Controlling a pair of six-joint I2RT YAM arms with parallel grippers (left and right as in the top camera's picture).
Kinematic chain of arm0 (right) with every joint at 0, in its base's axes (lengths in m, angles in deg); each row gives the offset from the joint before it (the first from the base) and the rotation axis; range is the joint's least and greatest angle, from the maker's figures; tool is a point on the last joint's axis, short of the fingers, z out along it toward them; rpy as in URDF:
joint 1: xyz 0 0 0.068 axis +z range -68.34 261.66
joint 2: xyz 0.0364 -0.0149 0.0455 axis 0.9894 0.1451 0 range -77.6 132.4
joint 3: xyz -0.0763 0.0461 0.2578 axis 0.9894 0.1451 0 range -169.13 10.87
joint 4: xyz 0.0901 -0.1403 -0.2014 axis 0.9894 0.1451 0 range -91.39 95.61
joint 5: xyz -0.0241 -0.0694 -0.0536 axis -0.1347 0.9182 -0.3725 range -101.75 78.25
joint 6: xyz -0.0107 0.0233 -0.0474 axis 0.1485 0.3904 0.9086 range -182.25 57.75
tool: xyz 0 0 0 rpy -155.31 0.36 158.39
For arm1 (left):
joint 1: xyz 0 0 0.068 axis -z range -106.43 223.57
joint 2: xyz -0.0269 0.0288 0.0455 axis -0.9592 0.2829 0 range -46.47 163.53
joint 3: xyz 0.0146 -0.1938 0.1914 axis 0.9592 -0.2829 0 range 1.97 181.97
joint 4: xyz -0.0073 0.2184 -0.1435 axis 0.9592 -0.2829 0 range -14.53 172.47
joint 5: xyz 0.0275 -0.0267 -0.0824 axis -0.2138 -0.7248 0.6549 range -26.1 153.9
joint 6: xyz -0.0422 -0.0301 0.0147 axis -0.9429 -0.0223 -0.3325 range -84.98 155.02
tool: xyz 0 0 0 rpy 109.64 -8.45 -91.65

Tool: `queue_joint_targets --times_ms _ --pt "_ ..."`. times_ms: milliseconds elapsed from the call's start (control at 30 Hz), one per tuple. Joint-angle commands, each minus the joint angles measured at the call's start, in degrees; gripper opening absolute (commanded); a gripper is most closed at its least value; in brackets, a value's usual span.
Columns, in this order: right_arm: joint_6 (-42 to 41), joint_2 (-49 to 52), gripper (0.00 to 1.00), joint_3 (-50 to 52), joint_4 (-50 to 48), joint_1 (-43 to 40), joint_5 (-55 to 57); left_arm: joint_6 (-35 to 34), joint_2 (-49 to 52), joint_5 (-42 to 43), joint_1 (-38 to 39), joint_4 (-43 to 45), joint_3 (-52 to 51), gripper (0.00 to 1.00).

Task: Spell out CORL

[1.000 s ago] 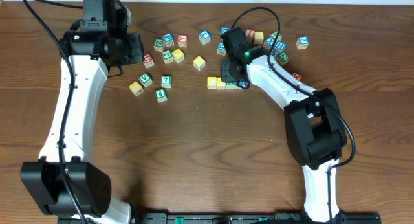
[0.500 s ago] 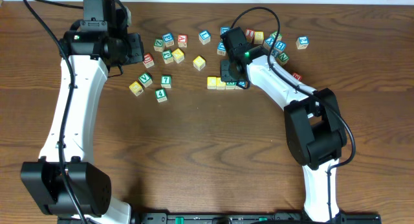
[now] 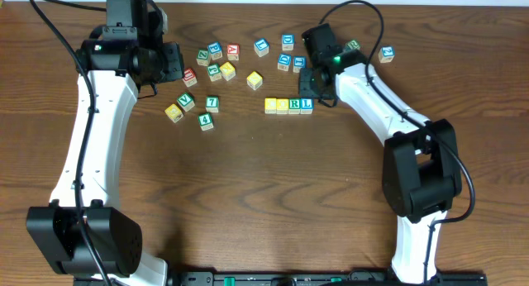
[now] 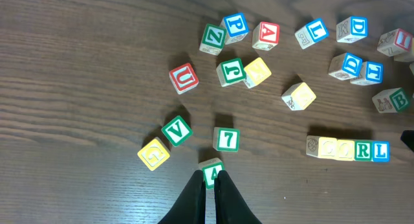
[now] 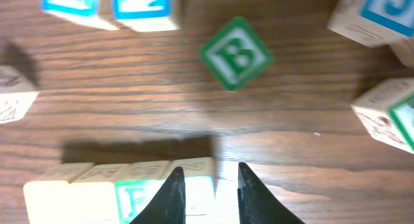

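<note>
Four cubes stand in a row on the table: two pale yellow ones [image 3: 271, 105] [image 3: 283, 105], the green R [image 3: 295, 105] and the blue L [image 3: 307, 104]. The left wrist view shows the R [image 4: 363, 150] and the L [image 4: 380, 151] at the row's right end. My right gripper [image 5: 208, 185] is open and holds nothing. It hangs over the right end of the row, with the L cube [image 5: 194, 169] partly behind its left finger. My left gripper [image 4: 210, 179] is shut and empty, high over the table at the far left [image 3: 169, 61].
Loose letter cubes lie scattered behind the row: a green B [image 5: 235, 53], a yellow cube [image 3: 254, 79], a cluster at the left [image 3: 215, 63], and blue ones [image 3: 287, 42] [image 3: 386, 54]. A green 4 cube [image 4: 212, 169] lies below the left fingertips.
My right gripper has pulled back up and to the right from the row and has opened wider, so all four cubes now show. The left arm has not moved.
</note>
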Motion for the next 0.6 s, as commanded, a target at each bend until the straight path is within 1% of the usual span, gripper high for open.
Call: queue_joint_targets --times_ms 0,267,567 --pt "-4.2 -0.8 0.22 2.3 0.0 -0.7 0.5 0.7 0.4 -0.5 0.0 -0.3 0.2 0.08" --pt "-4.9 -0.8 0.22 7.9 -4.5 -0.3 0.0 0.7 0.4 -0.3 0.0 -0.3 0.2 0.08" --pt "-4.7 -0.8 0.22 8.4 -5.8 -0.1 -0.7 0.7 0.4 -0.3 0.0 -0.3 0.2 0.08"
